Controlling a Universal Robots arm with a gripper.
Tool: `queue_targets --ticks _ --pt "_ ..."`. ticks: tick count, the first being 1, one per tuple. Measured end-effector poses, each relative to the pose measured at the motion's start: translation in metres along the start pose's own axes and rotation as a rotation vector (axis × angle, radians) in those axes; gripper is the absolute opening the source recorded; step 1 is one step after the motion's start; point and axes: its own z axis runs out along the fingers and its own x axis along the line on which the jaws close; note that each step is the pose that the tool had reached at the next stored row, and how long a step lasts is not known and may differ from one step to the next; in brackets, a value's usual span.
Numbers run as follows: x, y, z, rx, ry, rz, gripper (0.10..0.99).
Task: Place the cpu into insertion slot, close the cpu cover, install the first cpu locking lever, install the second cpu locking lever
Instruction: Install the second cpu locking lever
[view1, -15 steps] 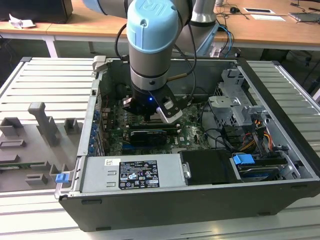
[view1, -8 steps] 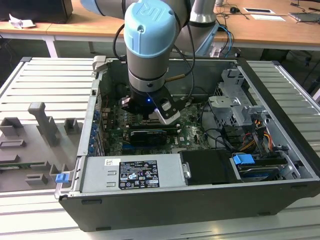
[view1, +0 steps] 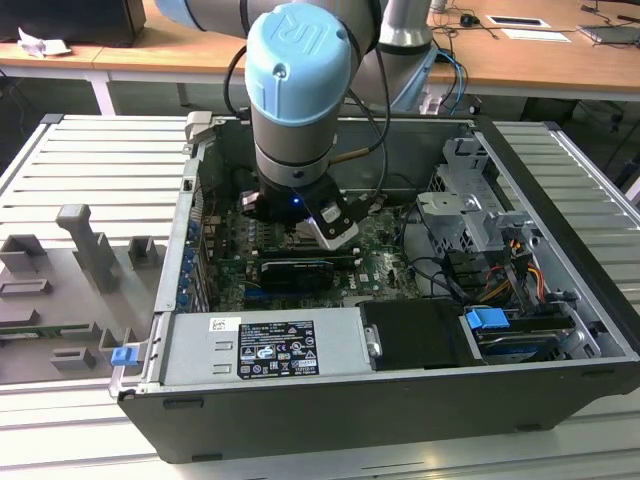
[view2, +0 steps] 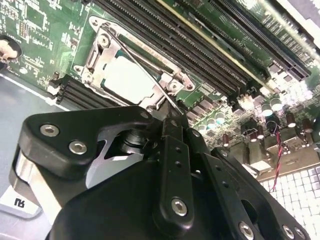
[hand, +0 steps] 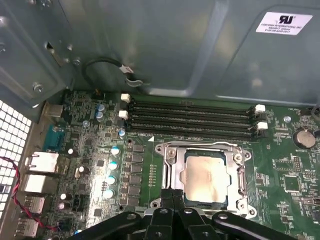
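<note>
We see the pale silver square cpu (hand: 206, 179) seated under the thin grey metal cpu cover (hand: 172, 170); the black gripper (hand: 172, 199) fingers are pressed together at its edge.

White sticker (hand: 286, 22) on chassis wall (hand: 175, 45), label (view1: 275, 348) on power supply (view1: 340, 340): print unreadable.

My arm (view1: 300, 90) wore a pale blue round cap over silver-grey joints, with black cables looping beside it. A small blue light glowed at the wrist. The end effector (view2: 172, 125) was matte black, its linked plates studded with silver screws.
</note>
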Motion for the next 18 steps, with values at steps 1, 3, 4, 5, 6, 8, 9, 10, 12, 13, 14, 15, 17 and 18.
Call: queue_targets --ticks 1,3,4,5,6,8,9,10,12,13,14,15,17,18 --pt "-0.0002 0.0013 -0.0032 0.0 0.0001 0.0 0.106" --pt "-0.0005 0.0033 -0.0083 0.0 0.0001 0.0 0.106" --pt "-0.0008 0.0044 -0.0111 0.0 0.0001 0.0 0.106" --pt "-0.0014 0.0048 -0.0121 0.0 0.0002 0.0 0.106" --pt "-0.0048 0.0047 -0.0124 0.0 0.0 0.0 0.106" --pt "-0.0176 0.0037 -0.0123 0.0 0.001 0.0 0.106" --pt "-0.0216 0.0034 -0.0122 0.0 0.0014 0.0 0.106" --pt "-0.0253 0.0022 -0.0125 0.0 0.0016 0.0 0.106" --pt "-0.0249 -0.004 -0.015 0.0 0.0012 0.001 0.106" --pt "-0.0249 -0.0059 -0.0158 0.0 0.001 0.002 0.106" --pt "-0.0248 -0.0073 -0.0163 0.0 0.0008 0.002 0.106" --pt "-0.0248 -0.009 -0.017 0.0 0.0006 0.003 0.106" --pt "-0.0245 -0.013 -0.0186 0.0 0.0003 0.003 0.106" --pt "-0.0244 -0.0145 -0.0193 0.0 0.0003 0.003 0.106"
